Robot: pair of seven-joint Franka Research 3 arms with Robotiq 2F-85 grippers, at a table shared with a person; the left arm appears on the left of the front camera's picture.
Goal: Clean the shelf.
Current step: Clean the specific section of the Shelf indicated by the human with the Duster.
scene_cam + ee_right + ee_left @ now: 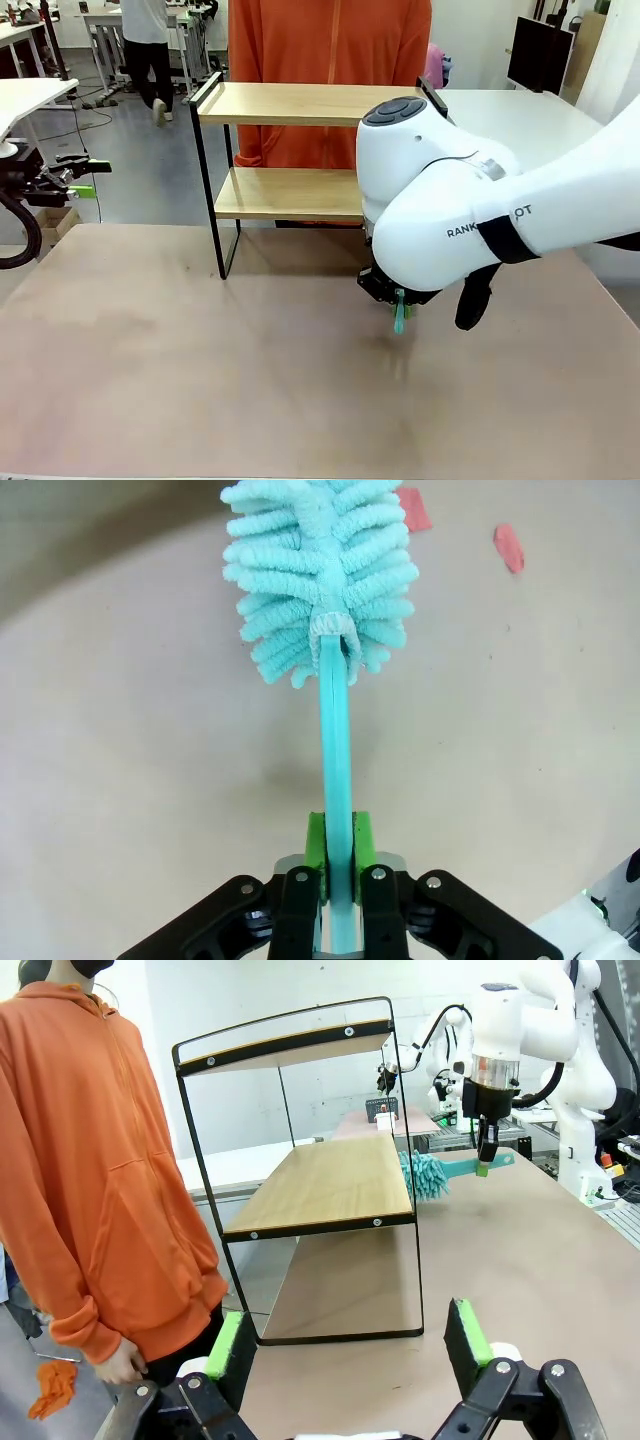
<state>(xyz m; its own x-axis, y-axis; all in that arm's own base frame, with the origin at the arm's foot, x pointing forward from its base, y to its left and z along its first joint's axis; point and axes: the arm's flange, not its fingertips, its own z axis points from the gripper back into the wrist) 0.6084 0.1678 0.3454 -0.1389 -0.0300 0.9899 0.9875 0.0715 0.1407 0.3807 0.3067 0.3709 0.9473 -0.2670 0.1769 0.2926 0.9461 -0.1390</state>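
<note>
Left gripper [350, 1345] is parked way off at the left, jaws spread wide, nothing held. The shelf [290, 105] is stood at the far side of the brown table [200, 380], around the middle, with a person in an orange hoodie [330, 40] right behind it. Over on the right, a teal duster [320, 560] is clamped by its handle in the right gripper [338, 845], fluffy head just beside the lower board's right end.

You look across a brown table [150, 350] onto a grey floor [150, 180]. A white table [30, 92] stands at your left and another [530, 120] at your right, with a dark monitor [540, 52] behind it. The left wrist view gives you a plain white wall [220, 1000]
</note>
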